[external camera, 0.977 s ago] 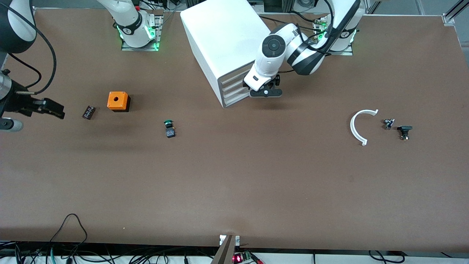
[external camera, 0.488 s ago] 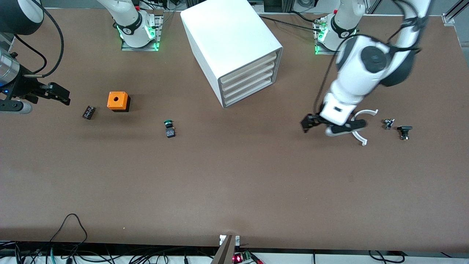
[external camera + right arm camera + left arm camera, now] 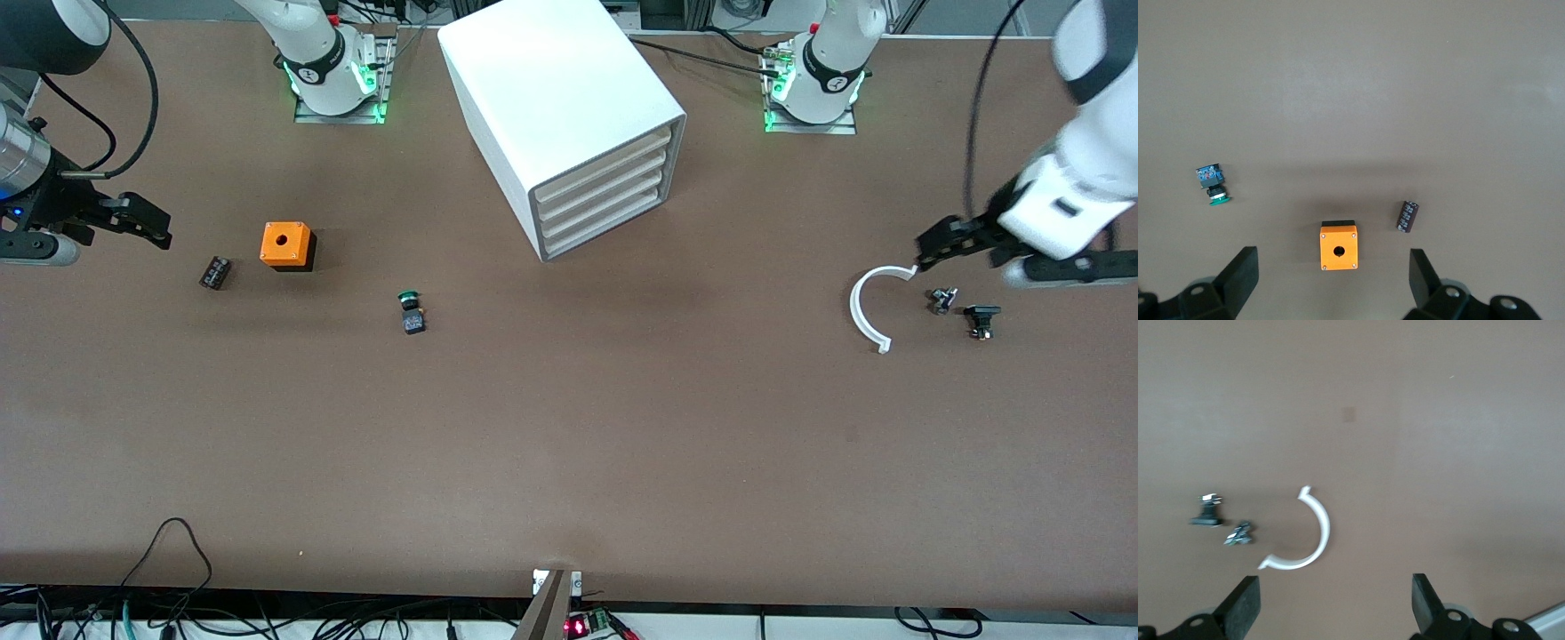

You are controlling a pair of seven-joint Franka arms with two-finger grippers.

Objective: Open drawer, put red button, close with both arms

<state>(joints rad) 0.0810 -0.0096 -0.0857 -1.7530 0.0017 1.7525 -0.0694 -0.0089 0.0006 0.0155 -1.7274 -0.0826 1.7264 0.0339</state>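
Observation:
The white cabinet [image 3: 551, 98] stands near the robots' bases, with several cream drawer fronts [image 3: 605, 197] all pushed in. The red button is out of view. My left gripper [image 3: 1003, 256] hangs open over the table at the left arm's end, above a white arc [image 3: 864, 307] and small dark parts; in its wrist view the left gripper [image 3: 1336, 607] holds nothing. My right gripper [image 3: 89, 236] hangs open at the right arm's end, beside an orange box [image 3: 286, 245]. Nothing sits between the fingers of the right gripper [image 3: 1331, 277] in its own wrist view.
A green-capped button [image 3: 410, 311] [image 3: 1211, 187] lies nearer the front camera than the cabinet. A small dark part [image 3: 214, 272] [image 3: 1407, 217] lies beside the orange box [image 3: 1338, 247]. Two small black parts [image 3: 981, 318] [image 3: 1207, 512] lie by the white arc [image 3: 1313, 540].
The left arm has swung away from the cabinet's drawer fronts out to the left arm's end of the table, over the white arc. The right gripper has shifted a little.

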